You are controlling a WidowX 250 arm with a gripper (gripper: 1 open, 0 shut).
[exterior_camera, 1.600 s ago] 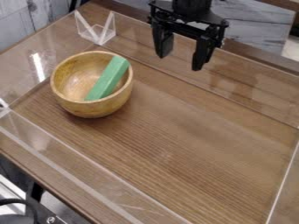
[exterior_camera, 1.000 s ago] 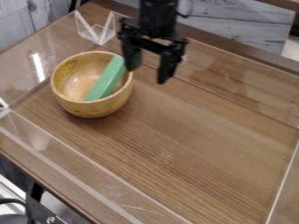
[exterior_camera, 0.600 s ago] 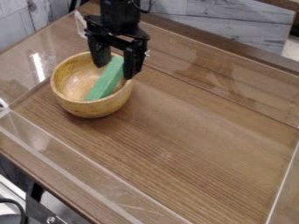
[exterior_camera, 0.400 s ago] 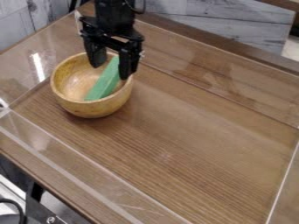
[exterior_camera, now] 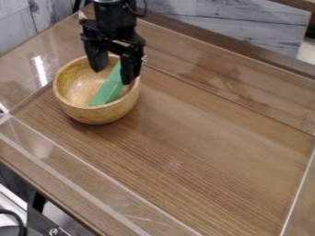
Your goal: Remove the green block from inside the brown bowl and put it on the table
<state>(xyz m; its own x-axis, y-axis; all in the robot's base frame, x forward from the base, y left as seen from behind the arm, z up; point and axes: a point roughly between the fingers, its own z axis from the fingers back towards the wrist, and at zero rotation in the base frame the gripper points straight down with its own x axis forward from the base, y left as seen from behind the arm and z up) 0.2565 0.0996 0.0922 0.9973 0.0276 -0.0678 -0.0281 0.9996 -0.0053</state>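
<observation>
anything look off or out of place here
Only the green block: it leans tilted against the inner wall of the brown bowl, not flat. The open gripper hangs over it. Nothing spilled or damaged.

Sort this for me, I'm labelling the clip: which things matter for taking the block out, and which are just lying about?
Part of the job:
- green block
- brown bowl holding it
- table
- gripper, open above the block

Just lying about:
- clear plastic piece behind the bowl
- clear wall along the near edge

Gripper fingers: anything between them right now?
Yes. In the camera view the open gripper straddles the upper end of the green block, which leans inside the brown bowl. Contact can't be told.
</observation>
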